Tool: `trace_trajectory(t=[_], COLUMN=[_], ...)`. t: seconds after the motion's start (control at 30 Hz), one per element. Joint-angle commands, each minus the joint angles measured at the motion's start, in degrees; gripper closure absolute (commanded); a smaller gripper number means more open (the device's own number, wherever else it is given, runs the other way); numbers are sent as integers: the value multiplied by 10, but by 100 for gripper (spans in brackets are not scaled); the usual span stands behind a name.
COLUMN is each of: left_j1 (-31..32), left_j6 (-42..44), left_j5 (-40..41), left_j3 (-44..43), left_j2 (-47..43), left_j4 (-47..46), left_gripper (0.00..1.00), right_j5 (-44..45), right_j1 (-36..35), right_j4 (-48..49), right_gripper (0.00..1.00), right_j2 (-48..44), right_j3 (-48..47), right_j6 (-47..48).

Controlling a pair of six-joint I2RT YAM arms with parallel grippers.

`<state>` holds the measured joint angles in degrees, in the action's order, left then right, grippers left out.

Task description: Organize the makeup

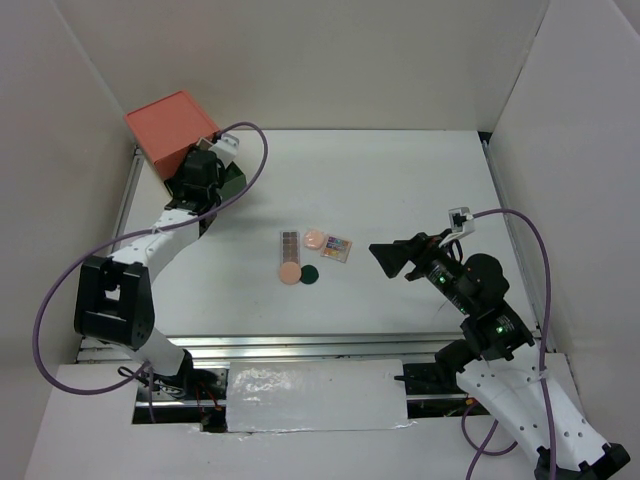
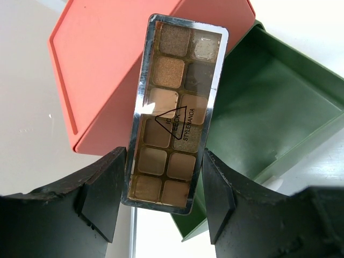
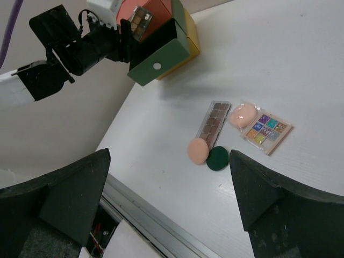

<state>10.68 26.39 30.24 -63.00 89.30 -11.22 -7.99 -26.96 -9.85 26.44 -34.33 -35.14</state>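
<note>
My left gripper [image 2: 164, 159] is shut on a brown eyeshadow palette [image 2: 174, 107], held upright over the open green drawer [image 2: 269, 102] of the chest [image 1: 170, 125]; the right wrist view also shows that palette [image 3: 141, 19]. On the table lie a second brown palette [image 1: 290, 241], a pink disc [image 1: 314, 238], a square multicolour palette [image 1: 336, 248], a peach disc [image 1: 290, 272] and a dark-green disc [image 1: 310, 272]. My right gripper [image 1: 382, 260] is open and empty, hovering just right of them [image 3: 169, 199]. No green tubes are in view.
The chest has a red top [image 2: 102, 75] and a yellow drawer [image 3: 191, 40] and stands at the table's far left corner. White walls enclose the table on three sides. A metal rail [image 1: 300, 345] runs along the near edge.
</note>
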Motion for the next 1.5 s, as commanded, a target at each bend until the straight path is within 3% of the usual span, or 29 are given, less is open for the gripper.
trace_trajectory(t=[0.0,0.23,0.37,0.5,0.7,0.8,0.87,0.9,0.97,1.0,1.07,1.1,1.27,1.47], left_j1=[0,0,0,0,11,57,88,92,94,97,127,150,276,305], left_j6=[-14,-25,-31,-34,-56,-134,-221,-331,-446,-528,-577,-626,-694,-727], left_j5=[14,17,23,14,17,47,48,24,-51,-77,-125,-103,-57,-40], left_j3=[5,7,8,1,-19,-75,-173,-212,-271,-270,-232,-219,-186,-135], left_j2=[3,21,18,-3,-35,-45,-30,-10,9,19,25,32,99,142], left_j4=[-62,-57,-60,-49,-36,7,136,194,323,339,347,354,385,372], left_gripper=[62,41,23,16,14,4,0,1,0,1,1,1,0,1], right_j5=[-2,5,8,10,16,21,28,32,45,46,52,54,60,139], right_j1=[2,2,2,2,2,3,2,3,2,2,2,2,2,2], right_j4=[19,14,11,12,13,11,7,4,4,2,-3,-5,-3,-68], right_gripper=[0,0,0,0,0,0,0,0,0,0,0,0,0,0], right_j2=[-6,-17,-19,-19,-22,-21,-24,-26,-31,-33,-35,-35,-30,35], right_j3=[-1,-1,-2,-2,0,-1,-5,-5,-3,-2,-4,-4,-4,-43], right_j6=[-1,1,2,2,1,2,4,4,5,7,8,9,10,3])
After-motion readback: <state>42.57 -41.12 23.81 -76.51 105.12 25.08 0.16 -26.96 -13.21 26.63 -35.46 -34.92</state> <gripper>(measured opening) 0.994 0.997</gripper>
